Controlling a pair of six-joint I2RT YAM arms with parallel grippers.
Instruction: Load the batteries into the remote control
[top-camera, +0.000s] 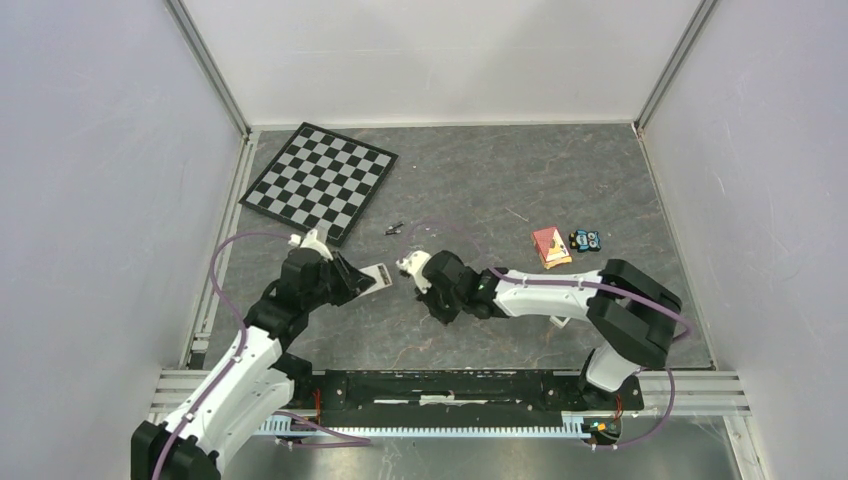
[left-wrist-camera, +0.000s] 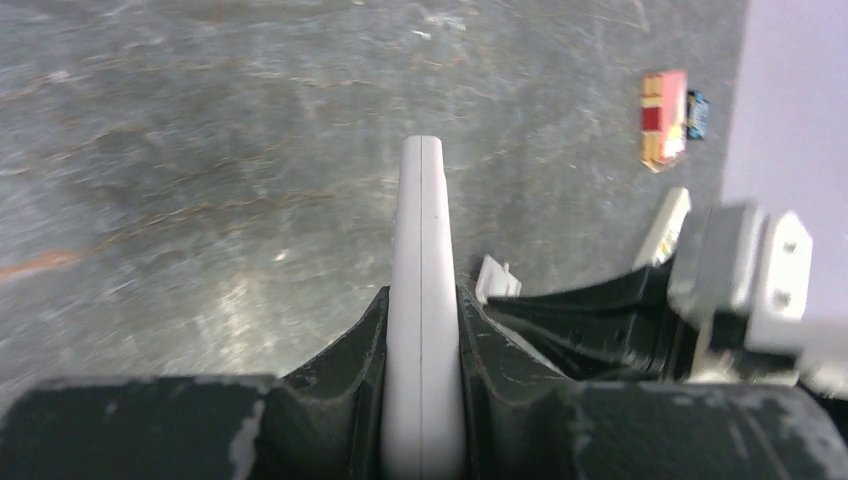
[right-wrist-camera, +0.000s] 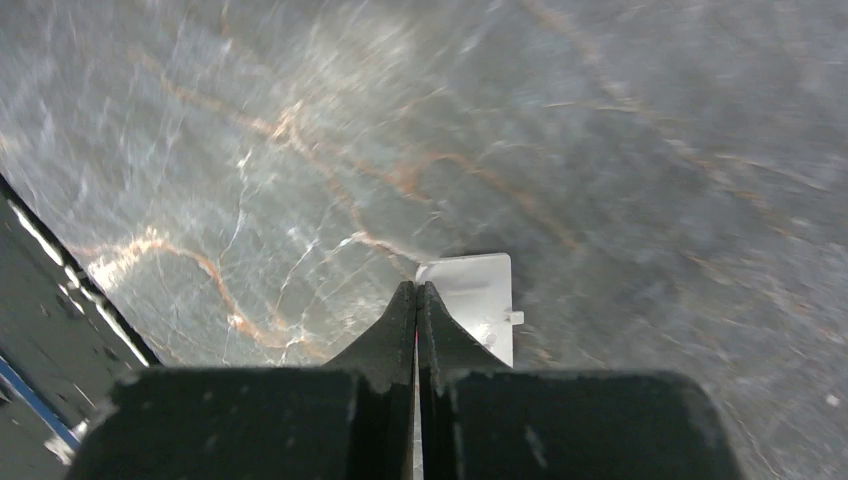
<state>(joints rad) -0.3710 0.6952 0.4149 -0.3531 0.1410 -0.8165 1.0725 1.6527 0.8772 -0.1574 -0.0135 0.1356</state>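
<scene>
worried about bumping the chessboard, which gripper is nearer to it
Left. The left gripper, clamping the remote control, sits just off the near corner of the chessboard. The right gripper is farther right, beyond the remote's free end.

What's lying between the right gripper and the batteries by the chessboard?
Nothing visible, apart from the small white panel right at the right gripper's shut fingertips. From there to the batteries, only bare table.
</scene>
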